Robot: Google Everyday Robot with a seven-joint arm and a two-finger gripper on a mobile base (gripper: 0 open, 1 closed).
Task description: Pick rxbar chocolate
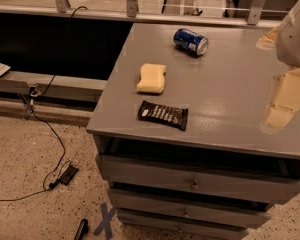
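Note:
The rxbar chocolate (163, 115) is a flat black wrapped bar with white lettering. It lies near the front left corner of the grey cabinet top (225, 84). A pale yellow sponge (152, 78) lies just behind it. A blue soda can (190, 41) lies on its side farther back. The open gripper is in view. Its pale fingers and a white rounded part of the arm (296, 34) show at the upper right edge, far to the right of the bar.
The cabinet has several drawers (195, 184) below its top. The pale gripper fingers hang over the right side of the top. A black cable (50, 134) and a small black box (68, 174) lie on the speckled floor at left. A railing runs behind.

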